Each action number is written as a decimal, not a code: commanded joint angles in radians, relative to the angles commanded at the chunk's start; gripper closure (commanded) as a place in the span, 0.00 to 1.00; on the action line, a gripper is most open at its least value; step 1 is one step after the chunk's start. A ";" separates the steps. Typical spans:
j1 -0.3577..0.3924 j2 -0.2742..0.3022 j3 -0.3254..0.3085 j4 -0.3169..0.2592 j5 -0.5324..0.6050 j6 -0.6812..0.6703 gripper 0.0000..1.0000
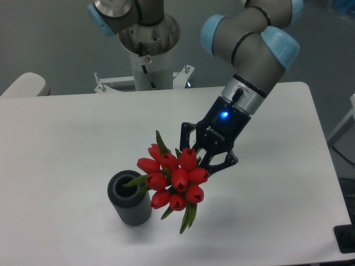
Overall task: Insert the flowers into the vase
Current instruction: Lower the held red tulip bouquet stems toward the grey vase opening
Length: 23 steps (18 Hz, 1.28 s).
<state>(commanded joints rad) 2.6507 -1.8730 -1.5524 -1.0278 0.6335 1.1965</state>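
A white table (77, 133) fills most of the view, its near edge and left corner cut off by the frame. Above its far edge stands the arm's pale base column (148, 50), and the arm (252, 39) itself, grey with light blue joint caps, reaches down from the top right, its upper links cropped out of the picture. At its end the black gripper (201, 156), with a small blue light on its body, pinches the flowers (175, 177): its fingers close in behind the bunch, though the exact point of grip is hidden by the buds and the stems cannot be seen. The bunch of red tulip buds hangs in the air over the table, heads turned toward the camera, with green leaves poking out above and below. Just to its left the vase (129, 198) stands upright on the table, a dark grey ribbed cylinder with an open round mouth; a leaf tip overlaps its rim, but whether it touches is unclear. A dark object (346, 239) is cropped at the lower right corner.
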 joint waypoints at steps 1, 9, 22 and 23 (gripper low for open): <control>-0.005 0.000 -0.002 0.002 0.000 0.000 0.71; -0.006 0.000 -0.009 0.086 -0.003 -0.086 0.70; -0.029 -0.003 -0.026 0.187 -0.020 -0.192 0.71; -0.032 -0.002 -0.026 0.187 -0.020 -0.192 0.70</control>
<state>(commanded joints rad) 2.6185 -1.8745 -1.5785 -0.8406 0.6136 1.0048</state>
